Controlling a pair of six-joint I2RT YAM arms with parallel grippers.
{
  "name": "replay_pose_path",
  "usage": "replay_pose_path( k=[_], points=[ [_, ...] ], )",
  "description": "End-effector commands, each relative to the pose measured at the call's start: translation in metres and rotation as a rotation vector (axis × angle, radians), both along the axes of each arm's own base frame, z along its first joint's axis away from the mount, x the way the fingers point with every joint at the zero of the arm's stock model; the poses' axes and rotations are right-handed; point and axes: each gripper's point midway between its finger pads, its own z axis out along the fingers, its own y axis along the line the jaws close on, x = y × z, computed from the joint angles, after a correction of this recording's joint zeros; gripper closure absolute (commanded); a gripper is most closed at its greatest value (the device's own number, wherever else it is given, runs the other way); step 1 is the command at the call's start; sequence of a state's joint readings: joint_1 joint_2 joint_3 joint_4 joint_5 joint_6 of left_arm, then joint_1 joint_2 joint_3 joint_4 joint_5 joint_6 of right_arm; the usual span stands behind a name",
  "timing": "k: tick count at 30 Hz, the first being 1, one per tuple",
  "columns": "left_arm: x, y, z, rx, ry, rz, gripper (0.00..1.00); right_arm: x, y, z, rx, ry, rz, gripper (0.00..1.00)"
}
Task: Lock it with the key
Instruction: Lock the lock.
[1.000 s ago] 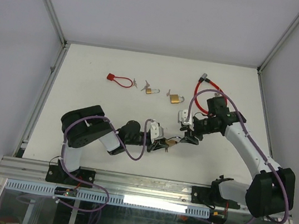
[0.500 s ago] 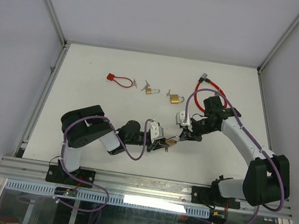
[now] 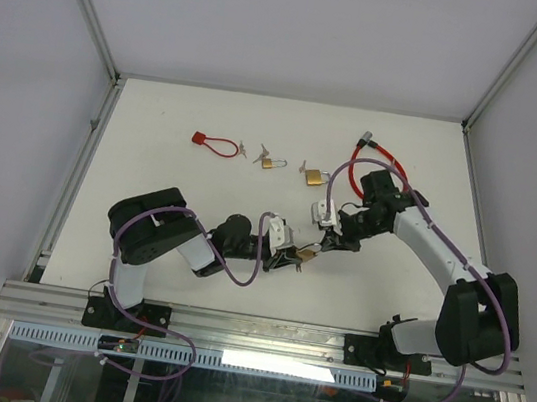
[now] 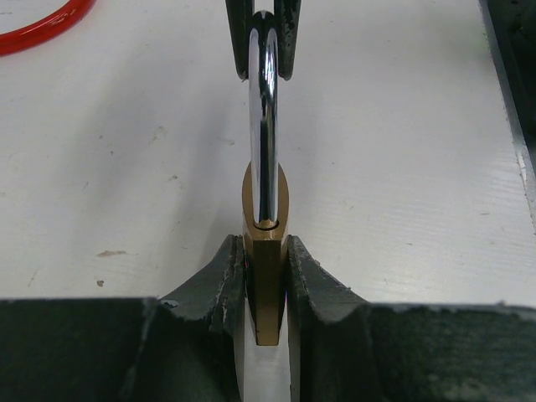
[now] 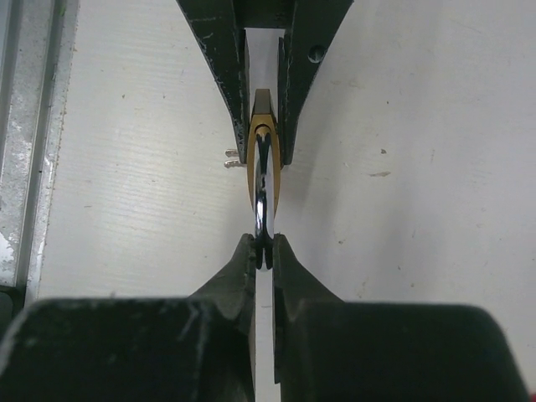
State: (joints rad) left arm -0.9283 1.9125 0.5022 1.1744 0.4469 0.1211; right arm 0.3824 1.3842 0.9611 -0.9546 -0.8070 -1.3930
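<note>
Clenching brass padlock [image 4: 266, 276], left jaws, right jaws pinching its shackle [image 4: 263, 126], scuffed white table [image 3: 151, 173], pale walls [image 3: 275, 20]

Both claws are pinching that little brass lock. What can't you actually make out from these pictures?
- Padlock keyhole: left wrist view, hidden between the left gripper fingers.
- Shackle latched or not: both wrist views, edge-on, its top inside the right gripper.
- Keys by the far padlocks: top view, too small.
- Red cable lock: left wrist view, cut off by the edge.
</note>
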Motion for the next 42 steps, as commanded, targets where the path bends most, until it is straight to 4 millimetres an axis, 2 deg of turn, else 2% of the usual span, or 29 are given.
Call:
replay_pose_path(
  k=[1,5,9,15,20,30,35,39,42],
  points=[
    [0.001,-0.008,0.029,-0.074,-0.080,-0.027,1.00,0.001,0.006,-0.011,0.006,-0.040,-0.003,1.00],
    [0.002,-0.008,0.028,-0.072,-0.083,-0.031,1.00,0.000,0.006,-0.015,-0.011,-0.014,0.008,1.00],
    [0.002,-0.009,0.027,-0.067,-0.089,-0.038,1.00,0.005,0.004,-0.029,-0.048,-0.024,0.010,1.00],
    [0.001,-0.010,0.021,-0.046,-0.093,-0.059,1.00,-0.005,0.003,-0.046,-0.141,-0.020,0.115,1.00],
    [0.004,-0.012,0.014,-0.014,-0.087,-0.062,1.00,-0.009,0.021,-0.043,-0.109,-0.007,0.118,1.00],
    [0.011,-0.006,0.003,0.011,-0.090,-0.034,1.00,-0.033,0.040,-0.068,-0.148,0.113,0.124,1.00],
    [0.012,0.000,0.009,-0.055,-0.125,-0.013,1.00,-0.036,0.057,-0.068,-0.119,0.169,0.096,1.00],
    [0.012,0.004,0.003,-0.056,-0.122,-0.003,1.00,-0.037,0.068,-0.073,-0.143,0.141,0.086,1.00],
    [0.012,0.006,0.002,-0.062,-0.121,-0.003,1.00,-0.042,0.082,-0.062,-0.098,0.146,0.096,1.00]
  ],
)
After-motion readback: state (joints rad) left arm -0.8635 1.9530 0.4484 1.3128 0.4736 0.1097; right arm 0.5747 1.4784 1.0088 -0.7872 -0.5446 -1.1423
